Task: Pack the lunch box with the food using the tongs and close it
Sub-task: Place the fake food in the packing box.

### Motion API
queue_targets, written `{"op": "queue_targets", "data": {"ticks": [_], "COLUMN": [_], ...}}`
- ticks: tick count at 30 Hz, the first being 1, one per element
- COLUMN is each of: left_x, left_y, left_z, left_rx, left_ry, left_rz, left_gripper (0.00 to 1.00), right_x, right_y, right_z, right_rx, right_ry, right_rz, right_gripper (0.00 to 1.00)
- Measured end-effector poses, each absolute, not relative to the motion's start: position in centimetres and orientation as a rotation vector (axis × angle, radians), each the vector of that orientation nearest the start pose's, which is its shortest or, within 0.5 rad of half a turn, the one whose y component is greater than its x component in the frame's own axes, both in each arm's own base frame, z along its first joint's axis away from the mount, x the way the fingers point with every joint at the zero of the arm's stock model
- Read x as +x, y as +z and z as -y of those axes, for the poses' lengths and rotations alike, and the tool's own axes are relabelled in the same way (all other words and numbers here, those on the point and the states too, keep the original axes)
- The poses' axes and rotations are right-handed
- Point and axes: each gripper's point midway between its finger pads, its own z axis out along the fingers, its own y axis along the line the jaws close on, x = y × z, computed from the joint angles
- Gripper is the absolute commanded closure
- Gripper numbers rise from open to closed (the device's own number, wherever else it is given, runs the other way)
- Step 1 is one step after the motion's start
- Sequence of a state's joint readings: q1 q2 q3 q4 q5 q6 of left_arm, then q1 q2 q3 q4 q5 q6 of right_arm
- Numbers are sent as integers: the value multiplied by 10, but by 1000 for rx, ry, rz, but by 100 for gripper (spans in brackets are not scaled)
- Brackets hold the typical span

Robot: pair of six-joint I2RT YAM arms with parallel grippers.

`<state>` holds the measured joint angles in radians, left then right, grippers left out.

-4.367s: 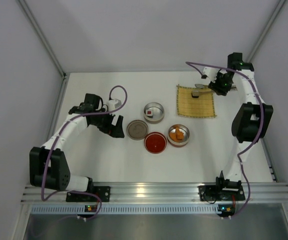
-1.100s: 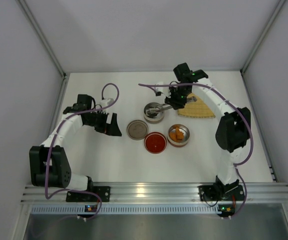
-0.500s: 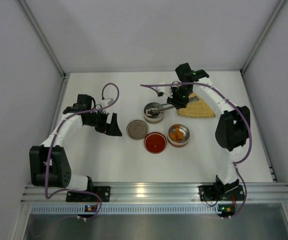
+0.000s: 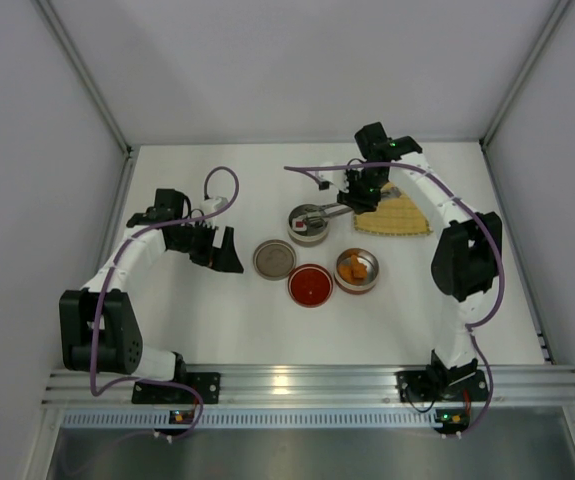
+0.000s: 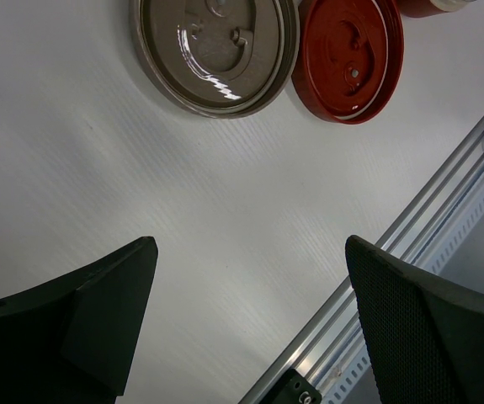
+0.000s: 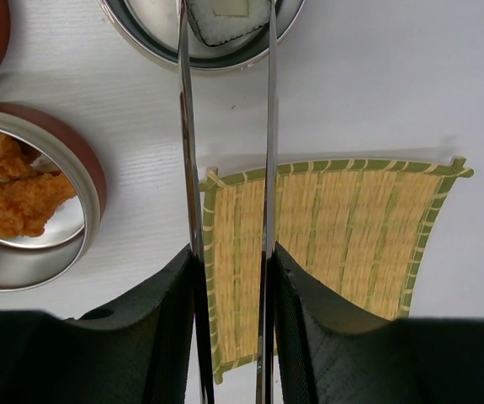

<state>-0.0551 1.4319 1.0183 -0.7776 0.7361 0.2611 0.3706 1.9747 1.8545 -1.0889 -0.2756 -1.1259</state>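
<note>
My right gripper (image 4: pixel 363 189) (image 6: pixel 229 252) is shut on the silver tongs (image 4: pixel 327 212) (image 6: pixel 268 126), whose two arms reach forward over the open silver tin (image 4: pixel 307 224) (image 6: pixel 153 46). A white sushi roll (image 6: pixel 223 18) lies inside that tin, between the tong tips; I cannot tell whether they pinch it. Two orange-brown fried pieces (image 4: pixel 355 266) (image 6: pixel 18 194) lie in the red-walled tin (image 4: pixel 370 281) (image 6: pixel 90 181). My left gripper (image 4: pixel 223 251) (image 5: pixel 250 248) is open over bare table, left of the lids.
The yellow woven mat (image 4: pixel 399 213) (image 6: pixel 343 236) lies bare under my right wrist. A grey lid (image 4: pixel 274 259) (image 5: pixel 212 46) and a red lid (image 4: pixel 310 285) (image 5: pixel 347 50) lie flat between the arms. The aluminium rail (image 5: pixel 410 236) runs along the near edge.
The right arm carried the tongs from the mat to the silver tin. Over the last second it drew back slightly toward the mat. The left arm has barely moved.
</note>
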Motion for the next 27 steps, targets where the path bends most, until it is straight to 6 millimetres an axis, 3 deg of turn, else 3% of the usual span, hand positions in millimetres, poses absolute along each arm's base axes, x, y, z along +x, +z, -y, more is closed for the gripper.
{"op": "queue_targets", "data": {"ticks": [6, 12, 27], "left_x": [266, 266, 266], "left_y": [120, 120, 120], "left_z": [125, 125, 125], "left_rx": [591, 591, 592], "left_ry": [-925, -925, -924], "left_rz": [-2483, -2483, -2483], "left_gripper": [2, 2, 2], "right_x": [413, 414, 416], "right_y": [143, 141, 129], "right_z": [-172, -170, -168], "right_rx": [-1896, -1900, -1923], "right_ry": [156, 148, 141], "right_rz": [-1929, -1935, -1956], "right_gripper": [75, 62, 52]}}
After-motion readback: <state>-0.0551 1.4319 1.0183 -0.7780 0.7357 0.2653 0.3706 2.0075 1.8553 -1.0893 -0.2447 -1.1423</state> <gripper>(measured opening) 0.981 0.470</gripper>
